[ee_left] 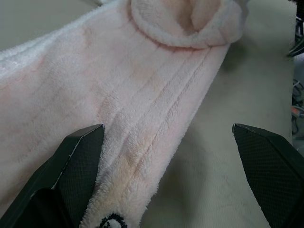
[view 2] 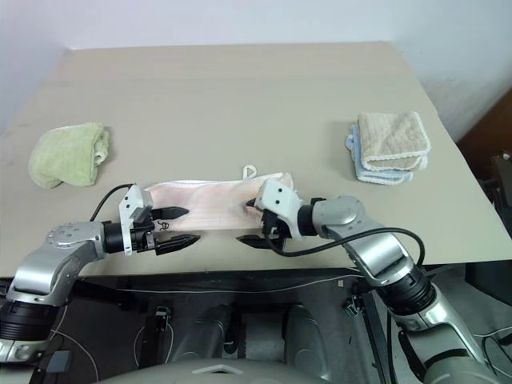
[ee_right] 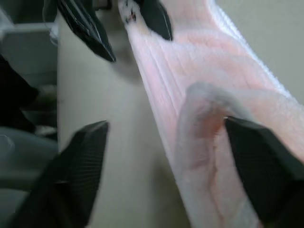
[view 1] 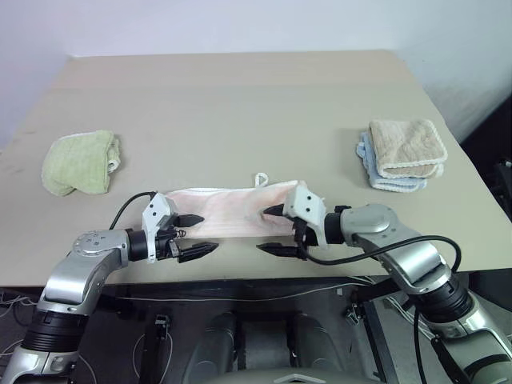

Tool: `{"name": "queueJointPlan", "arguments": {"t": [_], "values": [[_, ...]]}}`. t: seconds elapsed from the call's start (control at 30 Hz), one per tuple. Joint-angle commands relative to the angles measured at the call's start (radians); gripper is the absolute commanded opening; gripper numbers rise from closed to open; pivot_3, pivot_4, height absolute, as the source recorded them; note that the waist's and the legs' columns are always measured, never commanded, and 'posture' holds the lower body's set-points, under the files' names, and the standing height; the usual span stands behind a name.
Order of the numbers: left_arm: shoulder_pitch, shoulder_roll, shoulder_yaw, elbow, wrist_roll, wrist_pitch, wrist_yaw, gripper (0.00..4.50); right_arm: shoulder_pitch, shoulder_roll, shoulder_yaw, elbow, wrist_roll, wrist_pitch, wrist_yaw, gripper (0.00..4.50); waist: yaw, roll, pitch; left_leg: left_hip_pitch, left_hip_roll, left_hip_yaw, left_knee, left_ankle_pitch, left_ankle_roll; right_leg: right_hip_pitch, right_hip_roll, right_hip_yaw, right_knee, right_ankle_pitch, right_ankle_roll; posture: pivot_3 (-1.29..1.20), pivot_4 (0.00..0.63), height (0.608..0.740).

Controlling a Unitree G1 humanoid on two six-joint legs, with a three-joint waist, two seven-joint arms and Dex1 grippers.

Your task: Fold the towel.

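You've got the towel [view 1: 232, 210] folded into a long narrow strip along the near edge of the table [view 1: 240, 104], so the lengthwise fold looks done. What's left, by my read: at least one more fold end to end to make a compact stack like the ones already parked, the green towel [view 1: 80, 162] at approx 9 o'clock and the beige towel [view 1: 408, 148] at approx 2 o'clock (it sits atop a light blue cloth [view 1: 384, 181]).

Towel's right end is curled over on itself in a loose roll, not flat, so I'd count that end as unfinished. White loop tab [view 1: 261, 179] sticks out from the far edge, at 12 o'clock of the strip. Black marks show at the left end.

Left gripper [view 1: 198, 234] is at the strip's left end, fingers wide apart & holding nothing: one finger rests over the cloth, the other hangs off the near edge above bare table. Right gripper [view 1: 272, 230] is at the right end, pointing toward 9 o'clock, fingers also spread, gripping nothing. One finger [ee_right: 259, 164] sits over the curled end, the other [ee_right: 78, 166] over bare table at the near side. So the near edge of the strip runs between each pair of fingers.
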State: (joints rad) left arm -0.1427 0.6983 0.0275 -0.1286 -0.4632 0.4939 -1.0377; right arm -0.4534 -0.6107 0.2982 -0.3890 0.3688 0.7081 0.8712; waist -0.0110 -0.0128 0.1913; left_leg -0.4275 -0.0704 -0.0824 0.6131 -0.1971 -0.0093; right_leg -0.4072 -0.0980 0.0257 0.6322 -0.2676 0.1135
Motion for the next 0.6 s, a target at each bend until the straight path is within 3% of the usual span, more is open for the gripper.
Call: {"name": "queueJointPlan", "arguments": {"t": [0.03,0.2,0.33,0.6], "values": [[0.001,0.012,0.013,-0.028,0.0,-0.009,0.001,4.5,-0.003,-0.035,-0.121,-0.078,0.092,0.045,0.023,4.01,0.001,0.0,0.0,0.0,0.0,0.0,0.0,0.0,0.0,0.0,0.0,0.0,0.0,0.0,0.0,0.0,0.15,0.74],[-0.01,0.013,0.013,-0.014,0.001,-0.015,-0.005,4.5,0.032,-0.104,-0.224,-0.081,0.105,0.063,0.006,4.01,0.001,0.0,0.0,0.0,0.0,0.0,0.0,0.0,0.0,0.0,0.0,0.0,0.0,0.0,0.0,0.0,0.15,0.74],[-0.027,0.012,-0.003,-0.003,0.013,-0.027,-0.013,4.5,0.08,-0.171,-0.193,-0.03,-0.031,-0.091,0.0,4.01,0.001,0.0,0.0,0.0,0.0,0.0,0.0,0.0,0.0,0.0,0.0,0.0,0.0,0.0,0.0,0.0,0.15,0.74],[-0.05,0.01,-0.016,0.044,0.038,-0.064,-0.039,4.5,0.117,-0.178,-0.166,-0.016,-0.105,-0.202,0.008,4.01,0.0,0.0,0.0,0.0,0.0,0.001,0.0,0.0,0.0,0.0,0.0,0.0,0.0,0.0,0.0,0.0,0.15,0.74]]}}
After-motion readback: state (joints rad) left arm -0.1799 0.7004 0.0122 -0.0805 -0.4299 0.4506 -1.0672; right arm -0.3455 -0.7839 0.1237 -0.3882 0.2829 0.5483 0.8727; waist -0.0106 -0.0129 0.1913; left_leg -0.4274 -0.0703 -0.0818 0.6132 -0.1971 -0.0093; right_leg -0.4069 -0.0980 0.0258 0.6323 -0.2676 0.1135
